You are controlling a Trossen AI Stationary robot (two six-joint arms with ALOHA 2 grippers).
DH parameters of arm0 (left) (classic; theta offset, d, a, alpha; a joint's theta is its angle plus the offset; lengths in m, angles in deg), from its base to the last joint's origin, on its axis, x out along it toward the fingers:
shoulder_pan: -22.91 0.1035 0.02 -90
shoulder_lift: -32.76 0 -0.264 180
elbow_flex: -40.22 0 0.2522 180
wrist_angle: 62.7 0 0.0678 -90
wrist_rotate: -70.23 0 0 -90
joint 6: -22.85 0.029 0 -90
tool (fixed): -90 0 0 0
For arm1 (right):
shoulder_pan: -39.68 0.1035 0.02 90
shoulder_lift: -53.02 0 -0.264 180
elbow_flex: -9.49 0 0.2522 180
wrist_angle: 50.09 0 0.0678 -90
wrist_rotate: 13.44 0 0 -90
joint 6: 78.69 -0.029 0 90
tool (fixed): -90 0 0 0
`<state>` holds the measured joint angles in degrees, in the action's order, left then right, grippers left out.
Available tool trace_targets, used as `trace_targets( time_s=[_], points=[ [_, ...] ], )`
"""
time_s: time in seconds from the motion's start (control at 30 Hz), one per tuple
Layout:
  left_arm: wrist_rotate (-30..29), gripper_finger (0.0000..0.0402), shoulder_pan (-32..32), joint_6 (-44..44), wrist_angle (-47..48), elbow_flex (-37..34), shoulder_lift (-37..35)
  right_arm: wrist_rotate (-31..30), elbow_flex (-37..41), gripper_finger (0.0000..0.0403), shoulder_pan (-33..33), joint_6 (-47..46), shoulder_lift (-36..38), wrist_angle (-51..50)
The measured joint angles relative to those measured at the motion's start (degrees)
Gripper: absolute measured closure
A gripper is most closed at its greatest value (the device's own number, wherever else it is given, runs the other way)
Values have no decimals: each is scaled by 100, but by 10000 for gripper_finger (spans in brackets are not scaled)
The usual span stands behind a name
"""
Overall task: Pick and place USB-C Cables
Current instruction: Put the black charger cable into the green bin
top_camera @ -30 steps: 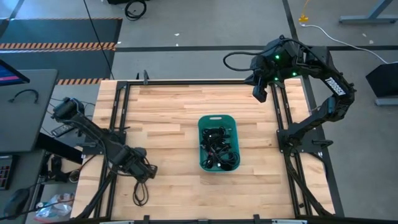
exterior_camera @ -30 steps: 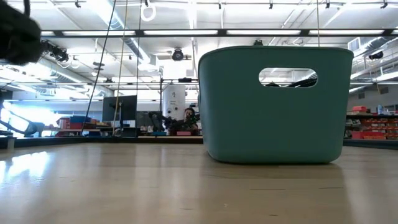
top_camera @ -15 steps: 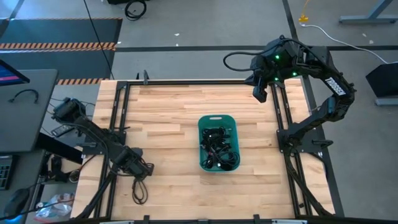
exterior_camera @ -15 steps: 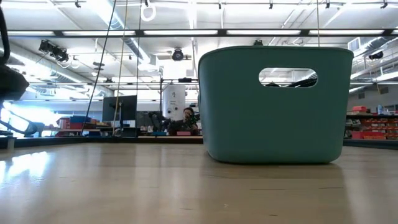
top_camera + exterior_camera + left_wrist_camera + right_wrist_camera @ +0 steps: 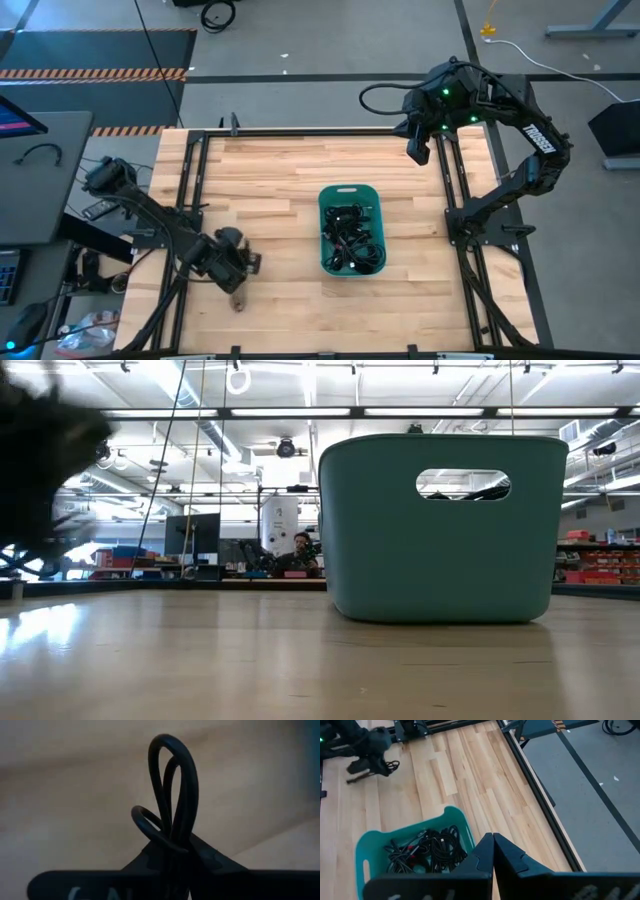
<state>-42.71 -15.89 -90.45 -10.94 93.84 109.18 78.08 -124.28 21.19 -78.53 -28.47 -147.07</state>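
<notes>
Wooden tabletop with a big workshop behind it, and things just moved along: a second ago the left gripper stood spread over a loose cable at the table's near left edge, and now its fingers are pinched on that cable. In the left wrist view the black loops stick straight up out of the closed fingertips, with a short tail dangling just below the gripper in the high view. So the pick looks done, and I'd guess the carry comes next. The teal tub, with the other USB-C cables piled inside, sits well off to that gripper's right. The right gripper waits closed and empty at the far right corner.
</notes>
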Motion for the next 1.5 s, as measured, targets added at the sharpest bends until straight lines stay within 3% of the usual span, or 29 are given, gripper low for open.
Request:
trace_targets(
  time_s=[0.1,0.23,0.33,0.43,0.63,0.8,1.07,1.2,1.37,1.5],
  points=[
    [-1384,356,181,610,-9,561,-110,0,23,392,-1,-2,0,6],
    [-3244,356,450,2288,88,1461,-341,2,343,392,0,-2,2,4],
    [-4017,356,720,3995,89,2199,-443,13,836,395,1,-49,2,133],
    [-4249,356,1044,5759,56,2960,-473,317,1499,399,58,-155,-1,714],
    [-3753,356,1703,8379,-678,3826,-476,1601,2666,384,366,-124,-7,3682],
    [-3123,356,2055,9656,-1470,3969,-470,1619,3362,350,629,-116,-7,5687],
    [-2564,356,2387,10227,-1969,3977,-470,932,4399,259,900,-1051,-7,7517],
    [-2153,356,2547,10245,-2071,3977,-470,585,4729,211,1030,-1056,-25,8100],
    [-1468,356,2706,10269,-2355,3982,-448,626,4762,179,1111,-1093,-428,8687],
    [-889,356,2750,10497,-2546,3978,-441,1117,4771,180,1143,-1099,-935,9374]
  ],
)
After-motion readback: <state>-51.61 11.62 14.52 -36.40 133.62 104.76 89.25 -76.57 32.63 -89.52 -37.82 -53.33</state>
